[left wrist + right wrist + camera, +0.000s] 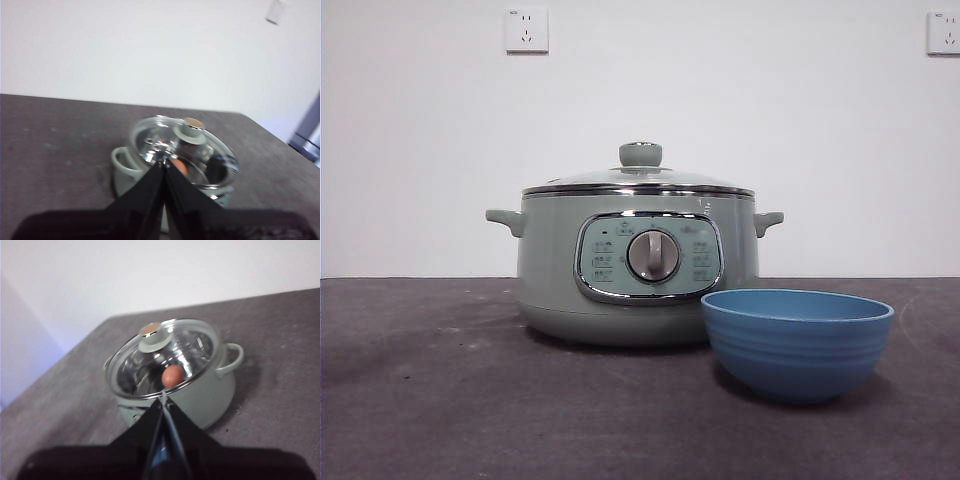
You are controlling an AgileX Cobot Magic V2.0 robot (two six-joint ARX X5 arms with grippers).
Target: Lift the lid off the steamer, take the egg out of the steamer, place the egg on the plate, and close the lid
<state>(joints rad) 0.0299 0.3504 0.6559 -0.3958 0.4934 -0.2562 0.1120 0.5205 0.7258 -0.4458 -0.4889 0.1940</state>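
While both arms hang above the scene and out of the front view, the steamer (638, 265) stands on the dark grey surface (440, 400) with the lid (640, 180) seated on its chrome rim. The lid's pale green knob (640, 154) is at the centre, upright. The control panel and silver dial (653, 256) face the front camera.

The plate, a light-blue ridged bowl, sits on the surface just beside the steamer, nearer the front camera and towards the side of the steamer's right-hand handle as that view shows it. Whether the two touch cannot be told; the bowl overlaps the steamer's lower edge in the front view.

The egg (173, 375), brownish-orange, is visible through the glass in the right wrist view, lying inside the steamer. The left wrist view shows it as an orange blur under the lid (178, 166).

Left tool (163, 167): clenched, jaws meeting at the tips, grasping nothing, above the steamer.

Right tool (164, 396): clenched likewise, jaws together, nothing between them, above the steamer from the opposite side.

Two wall sockets (526, 30) on the white wall behind.
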